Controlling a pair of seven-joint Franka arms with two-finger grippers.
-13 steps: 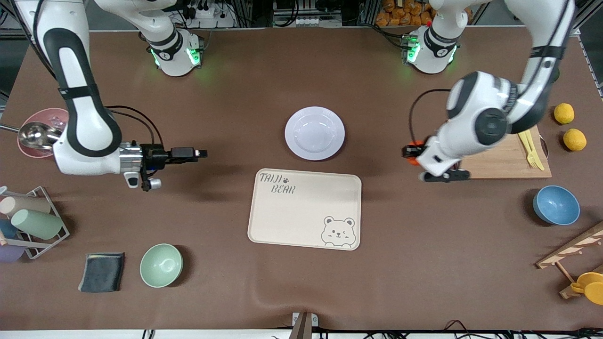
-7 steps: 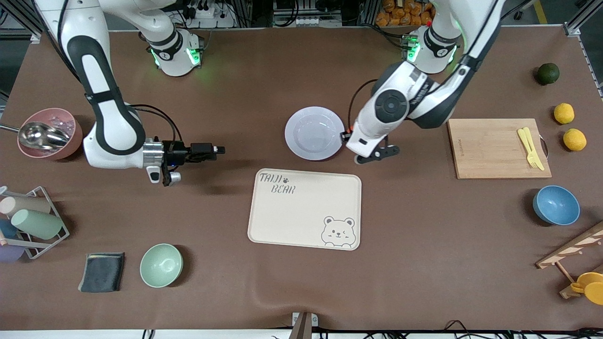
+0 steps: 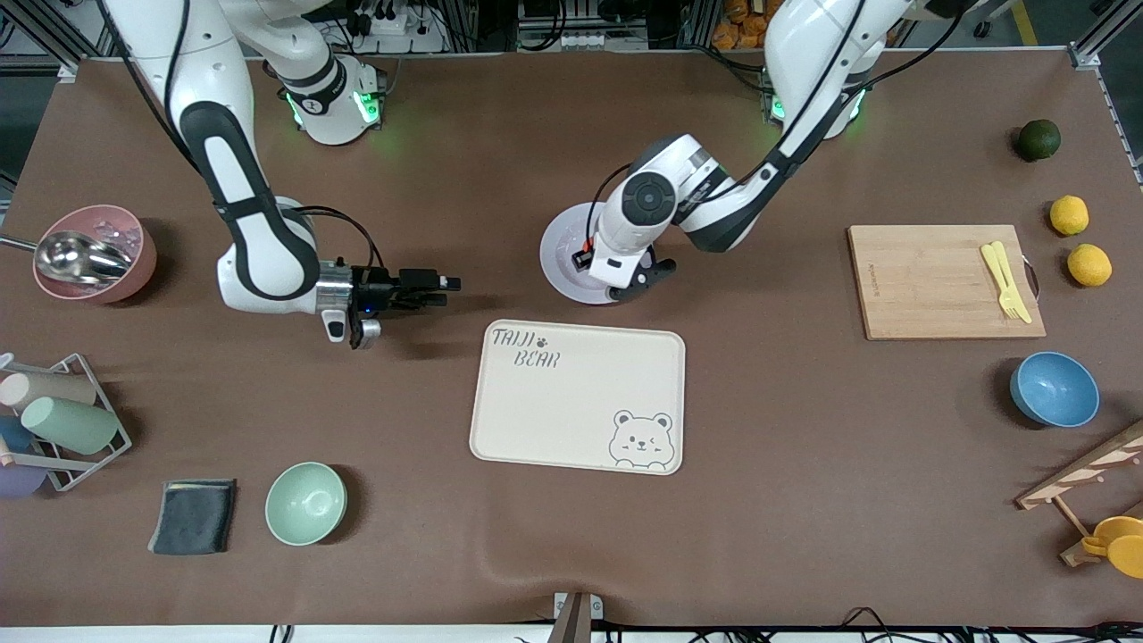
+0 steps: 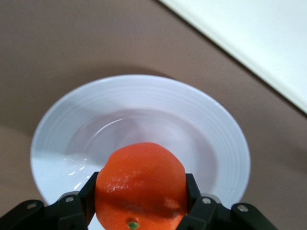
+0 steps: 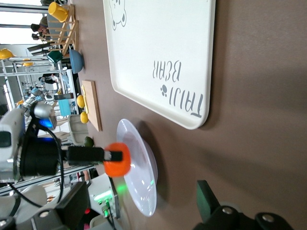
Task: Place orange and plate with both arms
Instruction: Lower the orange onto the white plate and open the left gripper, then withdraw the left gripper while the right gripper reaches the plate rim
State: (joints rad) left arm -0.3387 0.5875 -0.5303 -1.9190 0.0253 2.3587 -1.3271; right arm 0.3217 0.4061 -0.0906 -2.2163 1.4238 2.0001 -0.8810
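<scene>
The white plate (image 3: 561, 259) lies on the brown table, just farther from the front camera than the cream bear tray (image 3: 577, 396). My left gripper (image 4: 141, 194) is shut on the orange (image 4: 141, 184) and holds it a little above the plate's middle (image 4: 192, 120). In the front view the left hand (image 3: 625, 232) hides most of the orange. The right wrist view shows the orange (image 5: 117, 159) over the plate (image 5: 141, 177). My right gripper (image 3: 444, 290) is open and empty, low over the table beside the plate, toward the right arm's end.
A wooden board (image 3: 938, 281) with yellow cutlery, two lemons (image 3: 1069, 214), a dark green fruit (image 3: 1038, 139) and a blue bowl (image 3: 1054, 388) are at the left arm's end. A pink bowl (image 3: 94, 254), a cup rack (image 3: 62, 420), a cloth (image 3: 192, 516) and a mint bowl (image 3: 305, 503) are at the right arm's end.
My left gripper has carried the orange from beside the wooden board to over the plate. My right gripper has moved across the table toward the plate, still open.
</scene>
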